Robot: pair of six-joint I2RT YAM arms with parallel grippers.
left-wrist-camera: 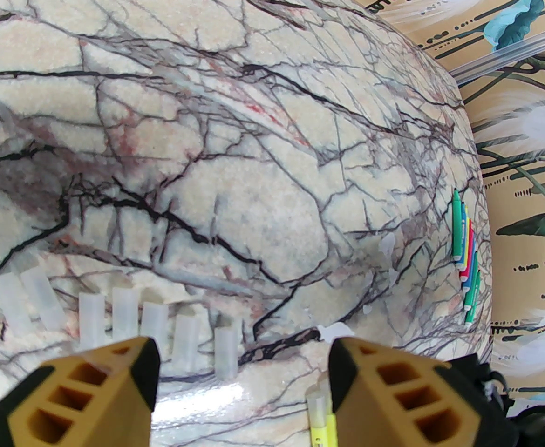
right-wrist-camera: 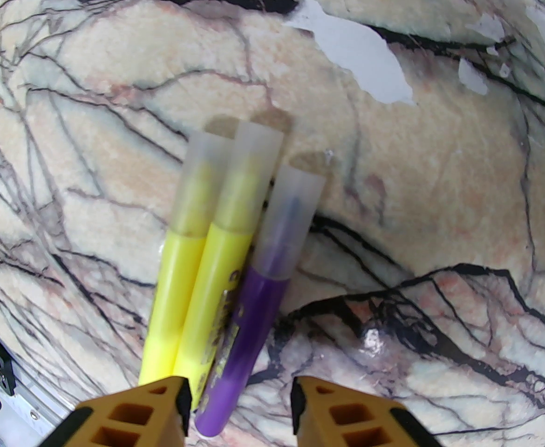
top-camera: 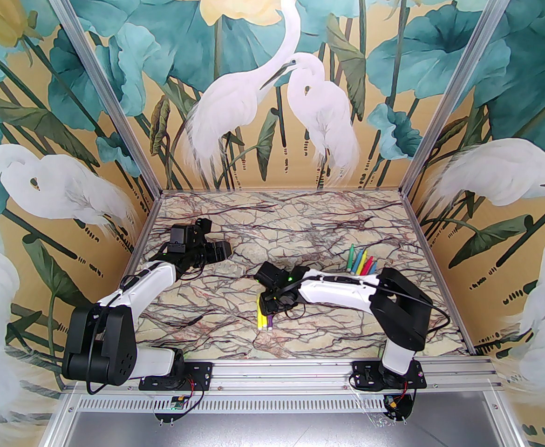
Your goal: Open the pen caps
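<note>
Marble tabletop [top-camera: 300, 231] carries three capped pens [right-wrist-camera: 226, 259] under the spread right pincer [right-wrist-camera: 240, 391]; left pincer [left-wrist-camera: 242, 361] likewise spread.

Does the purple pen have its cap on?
Yes, a pale see-through cap sits over the tip of the purple pen.
</note>
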